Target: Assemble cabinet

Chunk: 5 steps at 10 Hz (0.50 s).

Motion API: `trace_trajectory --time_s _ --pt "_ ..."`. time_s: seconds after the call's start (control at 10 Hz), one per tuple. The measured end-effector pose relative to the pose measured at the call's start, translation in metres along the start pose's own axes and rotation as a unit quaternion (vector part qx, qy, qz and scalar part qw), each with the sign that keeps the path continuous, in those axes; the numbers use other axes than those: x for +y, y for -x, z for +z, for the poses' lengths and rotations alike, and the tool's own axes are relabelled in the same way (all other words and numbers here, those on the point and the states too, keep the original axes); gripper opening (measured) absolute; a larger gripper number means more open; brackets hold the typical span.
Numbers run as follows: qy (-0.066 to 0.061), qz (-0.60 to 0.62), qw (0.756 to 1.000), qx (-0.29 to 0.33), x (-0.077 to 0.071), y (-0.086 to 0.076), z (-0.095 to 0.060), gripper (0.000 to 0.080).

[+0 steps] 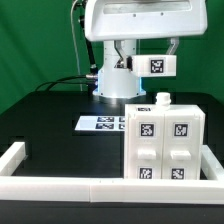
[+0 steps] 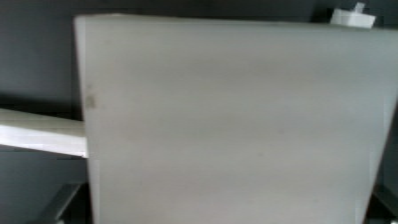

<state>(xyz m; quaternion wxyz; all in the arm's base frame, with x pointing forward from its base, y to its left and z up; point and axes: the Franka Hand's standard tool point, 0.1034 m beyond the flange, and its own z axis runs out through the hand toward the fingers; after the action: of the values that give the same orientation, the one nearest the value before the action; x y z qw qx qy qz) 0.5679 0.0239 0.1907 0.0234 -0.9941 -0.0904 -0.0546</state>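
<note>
The black surface (image 1: 50,110) carries the cabinet (image 1: 160,140) at the lower right of the exterior view, enclosed by the white border rail (image 1: 20,160). Two tagged fronts are seen seated in it, so assembly is judged well advanced. The marker board (image 1: 100,123) lies at mid-frame. A tagged white piece (image 1: 157,65), upper centre in the hand (image 1: 137,60), is judged still unfitted. The hand is closed on this piece. Tags are shown only in the exterior view; the wrist view is filled by a blurred white panel (image 2: 231,120).
</note>
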Motion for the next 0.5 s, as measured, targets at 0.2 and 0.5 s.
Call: trace_trajectory --time_s 0.2,0.5 --pt "0.000 0.000 1.000 -0.001 0.000 0.000 0.001 0.0560" --pt "-0.010 -0.006 0.999 -0.033 -0.011 0.002 0.015 0.0560"
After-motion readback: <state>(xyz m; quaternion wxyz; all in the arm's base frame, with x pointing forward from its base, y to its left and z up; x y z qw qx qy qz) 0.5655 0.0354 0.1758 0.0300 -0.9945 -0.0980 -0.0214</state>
